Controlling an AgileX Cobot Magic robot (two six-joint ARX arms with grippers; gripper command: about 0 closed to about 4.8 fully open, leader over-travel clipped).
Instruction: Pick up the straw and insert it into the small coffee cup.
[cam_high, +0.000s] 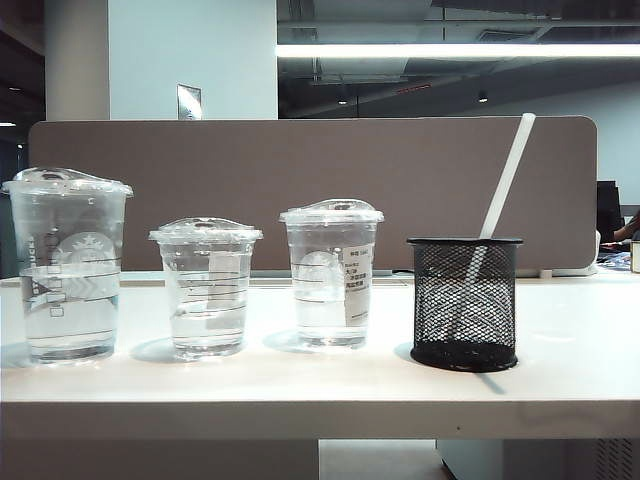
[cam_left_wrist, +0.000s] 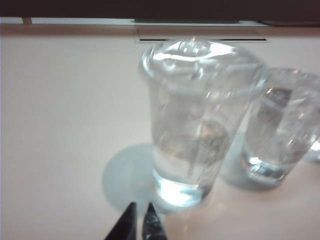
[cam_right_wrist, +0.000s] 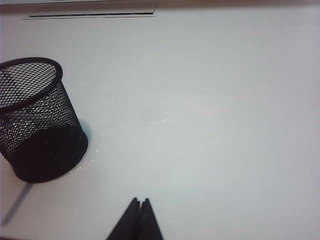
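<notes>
Left gripper (cam_left_wrist: 140, 220) seen only in left wrist view: dark fingertips almost together, holding nothing, low over white table (cam_left_wrist: 60, 125) near base of tallest clear lidded cup (cam_left_wrist: 200, 125). Right gripper (cam_right_wrist: 140, 202) only in right wrist view: tips pressed together, empty, near black wire-mesh pen holder (cam_right_wrist: 37, 120). Exterior view showed neither gripper. Long translucent white plastic straw (cam_high: 505, 180) visible there alone, leaning right in holder, far right of row. Squat clear domed-lid small coffee cup (cam_high: 206, 285) stood second from left, part-filled with clear liquid, thin horizontal lines on wall.
</notes>
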